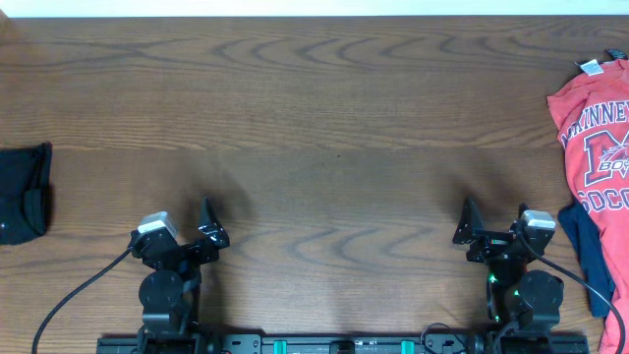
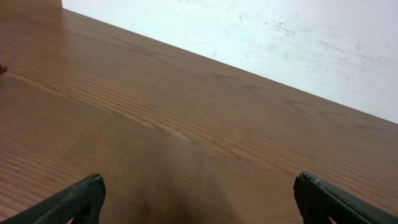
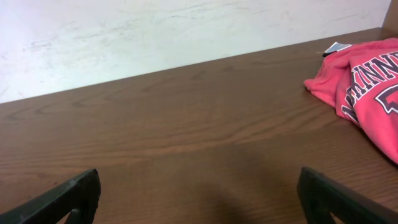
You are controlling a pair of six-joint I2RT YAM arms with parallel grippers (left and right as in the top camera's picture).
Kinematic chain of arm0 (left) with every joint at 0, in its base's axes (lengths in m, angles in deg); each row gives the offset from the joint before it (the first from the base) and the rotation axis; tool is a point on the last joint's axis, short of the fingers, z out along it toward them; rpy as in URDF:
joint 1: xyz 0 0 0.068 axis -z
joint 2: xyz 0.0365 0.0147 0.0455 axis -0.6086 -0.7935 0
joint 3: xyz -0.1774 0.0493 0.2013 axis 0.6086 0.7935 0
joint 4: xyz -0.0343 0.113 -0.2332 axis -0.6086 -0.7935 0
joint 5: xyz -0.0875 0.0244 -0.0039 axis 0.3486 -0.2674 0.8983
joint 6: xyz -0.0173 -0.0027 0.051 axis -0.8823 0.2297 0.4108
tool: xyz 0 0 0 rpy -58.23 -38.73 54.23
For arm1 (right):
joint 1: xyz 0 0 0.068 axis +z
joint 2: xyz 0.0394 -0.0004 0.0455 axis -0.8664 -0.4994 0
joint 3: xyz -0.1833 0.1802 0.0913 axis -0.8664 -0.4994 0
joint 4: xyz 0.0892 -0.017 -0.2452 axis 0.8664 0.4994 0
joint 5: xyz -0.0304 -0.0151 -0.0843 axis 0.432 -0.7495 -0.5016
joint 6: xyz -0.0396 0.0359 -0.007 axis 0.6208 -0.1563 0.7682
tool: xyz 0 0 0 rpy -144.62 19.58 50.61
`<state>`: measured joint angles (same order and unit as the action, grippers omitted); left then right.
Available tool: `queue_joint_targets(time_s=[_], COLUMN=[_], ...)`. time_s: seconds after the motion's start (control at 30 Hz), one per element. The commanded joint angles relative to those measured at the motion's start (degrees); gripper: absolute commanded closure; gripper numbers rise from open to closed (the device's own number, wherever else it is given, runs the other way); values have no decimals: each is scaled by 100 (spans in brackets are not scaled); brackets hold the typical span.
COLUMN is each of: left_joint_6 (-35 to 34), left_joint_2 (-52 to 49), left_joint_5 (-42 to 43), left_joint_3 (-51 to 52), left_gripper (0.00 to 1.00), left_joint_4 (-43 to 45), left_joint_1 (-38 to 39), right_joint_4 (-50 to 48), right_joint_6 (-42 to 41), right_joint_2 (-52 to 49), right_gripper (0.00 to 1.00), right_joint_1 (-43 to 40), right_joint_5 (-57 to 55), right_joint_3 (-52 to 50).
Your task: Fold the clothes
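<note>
The coral-red T-shirt [image 1: 595, 147] with white-and-navy lettering and a white neck label lies crumpled at the table's right edge; it also shows at the right of the right wrist view [image 3: 364, 84]. A navy shirt [image 1: 590, 246] pokes out from under it. A small black garment [image 1: 24, 192] lies at the far left edge. My left gripper [image 1: 208, 228] is open and empty at the front left; its fingers show in the left wrist view [image 2: 199, 199]. My right gripper [image 1: 470, 228] is open and empty at the front right, left of the red shirt, and shows in the right wrist view [image 3: 199, 196].
The brown wooden table [image 1: 324, 128] spans the view, with a white wall [image 3: 155, 31] behind its far edge. Cables run from both wrist cameras toward the front edge.
</note>
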<state>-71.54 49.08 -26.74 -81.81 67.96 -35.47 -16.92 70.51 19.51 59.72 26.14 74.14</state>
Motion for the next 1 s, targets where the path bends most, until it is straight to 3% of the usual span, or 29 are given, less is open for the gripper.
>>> queue_joint_targets(time_s=[0.0, 0.97], left_joint_6=[-11, -11], left_joint_2=[35, 35], left_joint_5=[-24, -55], left_joint_3=[153, 153], left_gripper=[2, 2], left_joint_4=[-55, -50], left_joint_1=[-24, -24], right_joint_4=[-9, -20], right_joint_6=[-59, -68], right_joint_2=[17, 17], right_gripper=[1, 1], right_joint_1=[7, 7], right_joint_5=[15, 223], right_joint_3=[-31, -31])
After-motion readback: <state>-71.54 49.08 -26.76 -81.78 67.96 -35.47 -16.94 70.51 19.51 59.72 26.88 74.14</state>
